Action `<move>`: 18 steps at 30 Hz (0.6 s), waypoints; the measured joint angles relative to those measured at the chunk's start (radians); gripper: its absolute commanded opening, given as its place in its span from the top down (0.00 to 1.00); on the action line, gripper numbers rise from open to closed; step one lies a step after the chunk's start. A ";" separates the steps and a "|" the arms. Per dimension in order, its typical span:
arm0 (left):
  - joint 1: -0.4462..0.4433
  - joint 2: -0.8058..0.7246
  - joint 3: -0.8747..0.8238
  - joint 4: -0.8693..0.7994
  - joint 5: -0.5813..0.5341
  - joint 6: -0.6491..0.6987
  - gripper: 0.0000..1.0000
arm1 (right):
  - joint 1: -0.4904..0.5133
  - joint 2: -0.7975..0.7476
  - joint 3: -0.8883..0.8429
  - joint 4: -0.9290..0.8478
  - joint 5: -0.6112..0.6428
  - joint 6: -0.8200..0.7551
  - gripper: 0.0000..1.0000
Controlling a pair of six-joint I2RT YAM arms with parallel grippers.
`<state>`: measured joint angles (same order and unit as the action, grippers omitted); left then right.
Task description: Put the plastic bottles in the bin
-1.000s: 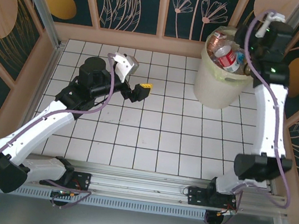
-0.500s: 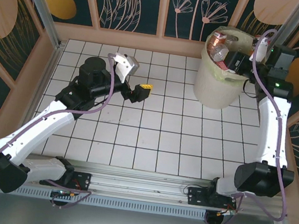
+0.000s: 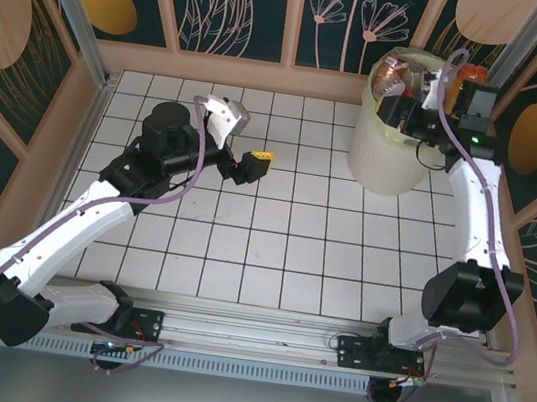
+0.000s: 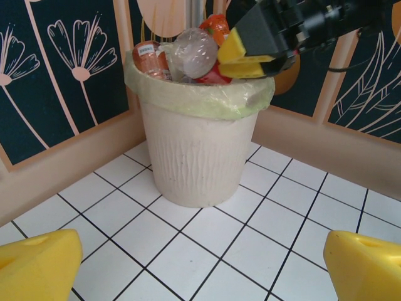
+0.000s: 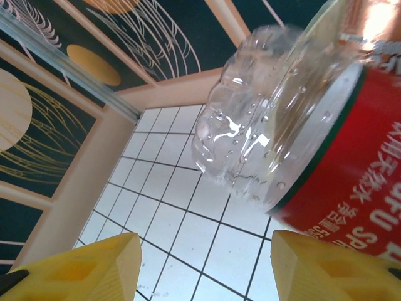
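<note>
Nearest the bases, the left gripper (image 3: 260, 159) hovers high over the left half of the tiled table (image 3: 271, 252), well apart from the bin (image 3: 375, 161). Its jaws stand wide apart and hold nothing; in the left wrist view the two yellow fingertips (image 4: 37, 266) sit at the bottom corners with bare tiles between them, and the gripper faces the bin (image 4: 194, 157) across the floor. The bin stands upright in the far right corner of the table, near the wall panels, with a pale green liner (image 4: 207, 103) folded over its rim. Bottles (image 4: 188, 50) are heaped in it above the rim: a clear one, an orange-tinted one, one with a red label. The right gripper (image 3: 401, 108) is over the bin's mouth, just above the pile. Its yellow pads (image 5: 81, 266) are apart, with tiles showing between them and nothing clamped. Just beyond them lies a clear bottle with a red label (image 5: 269, 125); whether a pad touches it I cannot tell.
</note>
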<state>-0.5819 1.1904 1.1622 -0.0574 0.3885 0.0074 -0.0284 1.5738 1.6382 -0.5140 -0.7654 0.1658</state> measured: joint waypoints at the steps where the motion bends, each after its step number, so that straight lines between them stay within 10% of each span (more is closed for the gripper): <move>1: 0.000 0.000 0.000 0.000 0.000 0.000 0.02 | 0.006 0.016 0.005 0.010 0.006 0.006 0.42; 18: 0.000 0.000 0.000 -0.001 -0.001 0.000 0.01 | -0.029 0.198 0.266 0.141 0.197 0.077 0.43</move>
<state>-0.5819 1.1904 1.1622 -0.0582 0.3878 0.0078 -0.0570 1.7718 1.9038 -0.3733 -0.5686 0.2424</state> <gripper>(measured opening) 0.986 0.575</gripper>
